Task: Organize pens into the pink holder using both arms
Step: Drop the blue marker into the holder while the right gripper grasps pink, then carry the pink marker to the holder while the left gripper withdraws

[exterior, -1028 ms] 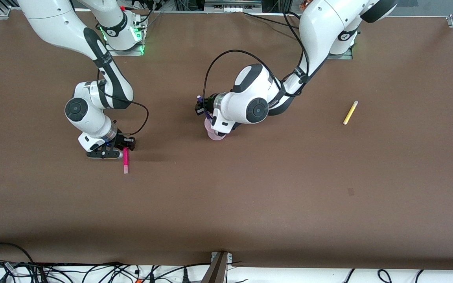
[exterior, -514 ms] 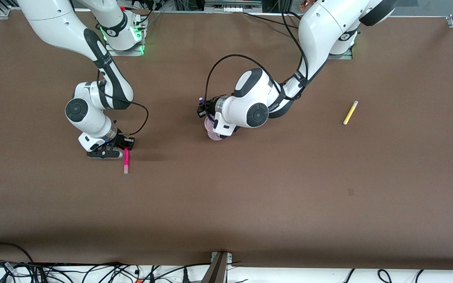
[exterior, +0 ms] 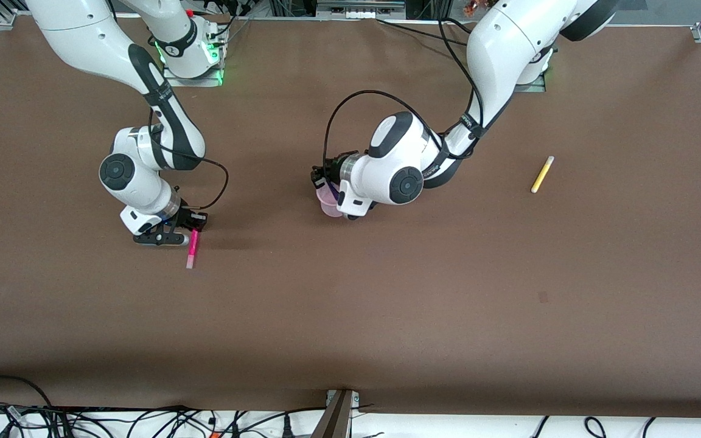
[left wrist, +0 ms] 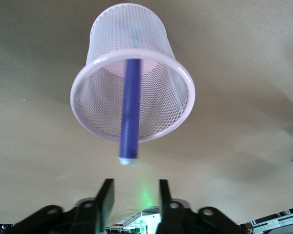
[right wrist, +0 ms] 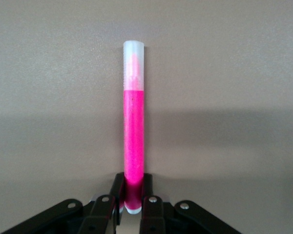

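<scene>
Four pens show. The right gripper (exterior: 187,233) pinches the magenta pen (exterior: 191,249), pale tip toward the front camera. The left gripper (left wrist: 135,197), fingers parted, hangs over the pink holder (exterior: 328,201), where the purple pen (left wrist: 130,109) stands, seemingly tilted. The yellow pen (exterior: 542,174) lies diagonally far from the left arm's end.

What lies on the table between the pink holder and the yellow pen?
Nothing rests there: the front view shows bare table between the holder and yellow pen; only the left arm's wrist hangs over it.
</scene>
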Action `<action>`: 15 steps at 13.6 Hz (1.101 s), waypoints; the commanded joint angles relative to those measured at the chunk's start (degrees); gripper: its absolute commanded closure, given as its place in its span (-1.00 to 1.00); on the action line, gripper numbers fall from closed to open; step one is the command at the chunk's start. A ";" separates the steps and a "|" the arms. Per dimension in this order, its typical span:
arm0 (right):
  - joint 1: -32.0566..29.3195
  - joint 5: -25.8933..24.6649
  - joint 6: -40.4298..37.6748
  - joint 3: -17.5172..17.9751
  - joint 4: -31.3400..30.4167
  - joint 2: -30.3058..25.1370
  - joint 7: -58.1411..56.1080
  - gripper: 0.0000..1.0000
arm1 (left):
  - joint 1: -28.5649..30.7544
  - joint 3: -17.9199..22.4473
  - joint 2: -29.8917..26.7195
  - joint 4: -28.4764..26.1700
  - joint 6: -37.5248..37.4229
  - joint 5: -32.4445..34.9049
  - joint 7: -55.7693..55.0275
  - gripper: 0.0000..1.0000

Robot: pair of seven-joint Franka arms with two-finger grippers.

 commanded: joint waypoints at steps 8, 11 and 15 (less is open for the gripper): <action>0.34 20.60 -42.72 0.36 22.23 -2.42 13.84 1.00 | 10.25 1.28 -16.02 0.96 -18.33 29.98 7.70 -1.00; 2.45 31.91 -49.25 0.36 26.29 -2.07 25.54 1.00 | 14.20 1.19 -19.36 0.87 -19.66 40.97 13.66 -1.00; 8.33 43.44 -44.01 0.36 27.44 -1.81 46.16 1.00 | 21.84 1.19 -23.67 1.04 -22.38 46.53 33.32 -1.00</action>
